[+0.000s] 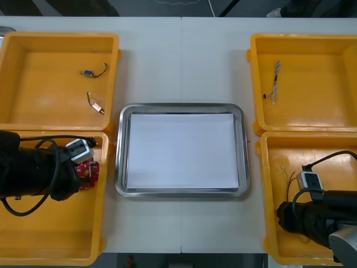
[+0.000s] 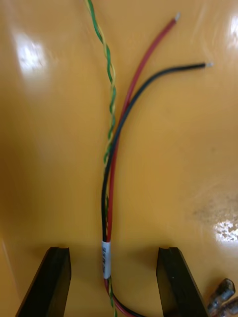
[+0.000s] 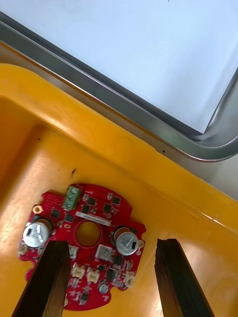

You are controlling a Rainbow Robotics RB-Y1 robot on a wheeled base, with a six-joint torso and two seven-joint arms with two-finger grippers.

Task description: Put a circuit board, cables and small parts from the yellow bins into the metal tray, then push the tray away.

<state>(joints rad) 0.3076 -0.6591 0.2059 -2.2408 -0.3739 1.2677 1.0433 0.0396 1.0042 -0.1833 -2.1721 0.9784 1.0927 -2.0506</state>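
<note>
Tray (image 1: 118,167), white inside, sits between yellow bins (image 1: 56,44) in the front view. Right wrist view: the right gripper (image 2: 113,249), fingers spread, straddles red and black cables (image 2: 115,146) on a bin floor. Left wrist view: the left gripper (image 3: 111,242), spread, hangs over the red circuit board (image 3: 84,247), in the bin beside the tray.

Table (image 1: 150,61): light, matt, near white, running the full width below me. One straight seam (image 1: 181,61) crosses it from the far edge toward me, down the middle. I read this as two tabletops butted together, though it may be only a scored line. The bare surface is clean and unmarked. Shadows on it are soft and short, consistent with diffuse light from overhead. Beyond the far edge lies dark floor (image 1: 139,6), with a thin pale cord (image 1: 211,6) trailing across it. Past the near edge I note a narrow dark strip (image 1: 223,262) of the same tone.
</note>
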